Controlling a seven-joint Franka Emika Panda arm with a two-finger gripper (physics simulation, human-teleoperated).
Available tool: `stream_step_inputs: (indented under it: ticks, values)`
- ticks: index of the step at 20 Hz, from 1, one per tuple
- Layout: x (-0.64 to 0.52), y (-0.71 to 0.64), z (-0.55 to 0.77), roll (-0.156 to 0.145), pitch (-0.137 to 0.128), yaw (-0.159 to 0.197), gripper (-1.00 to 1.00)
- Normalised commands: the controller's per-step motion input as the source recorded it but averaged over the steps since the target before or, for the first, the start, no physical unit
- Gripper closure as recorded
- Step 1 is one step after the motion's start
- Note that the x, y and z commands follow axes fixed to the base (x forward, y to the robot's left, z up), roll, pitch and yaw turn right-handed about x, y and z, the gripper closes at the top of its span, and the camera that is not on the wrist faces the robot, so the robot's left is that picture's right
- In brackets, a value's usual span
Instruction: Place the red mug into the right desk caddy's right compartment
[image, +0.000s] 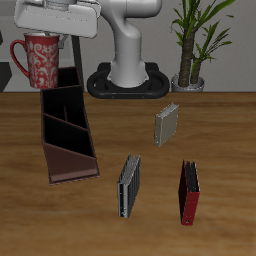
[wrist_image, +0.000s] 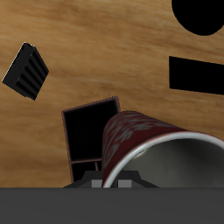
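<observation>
The red mug (image: 40, 62), speckled pale with a loop handle, hangs in my gripper (image: 50, 38), which is shut on its rim. It is held in the air by the front end of the right desk caddy (image: 68, 135), a long dark maroon tray with dividers. The caddy's low side faces right. Its squarish right compartment (image: 68, 80) lies at the far end, farther back than the mug. In the wrist view the mug (wrist_image: 131, 140) shows its grey inside, and a dark compartment (wrist_image: 86, 131) lies right beside it.
A grey book (image: 167, 123) stands mid-table, another grey book (image: 129, 185) and a red-and-black book (image: 188, 192) stand nearer the front edge. The robot base (image: 130, 65) and a potted plant (image: 195, 50) are at the back. A dark grey book (wrist_image: 26, 70) shows in the wrist view.
</observation>
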Motion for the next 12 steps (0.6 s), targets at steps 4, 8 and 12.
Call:
stream_step_inputs:
  ticks: [4,8,12]
  values:
    - [-0.56,-0.10,-0.21,-0.029,0.011,0.021,1.00]
    - [-0.50,-0.09,-0.20,-0.047,-0.012,0.026,1.00]
    - [-0.49,-0.05,-0.17,-0.088,0.014,0.008,1.00]
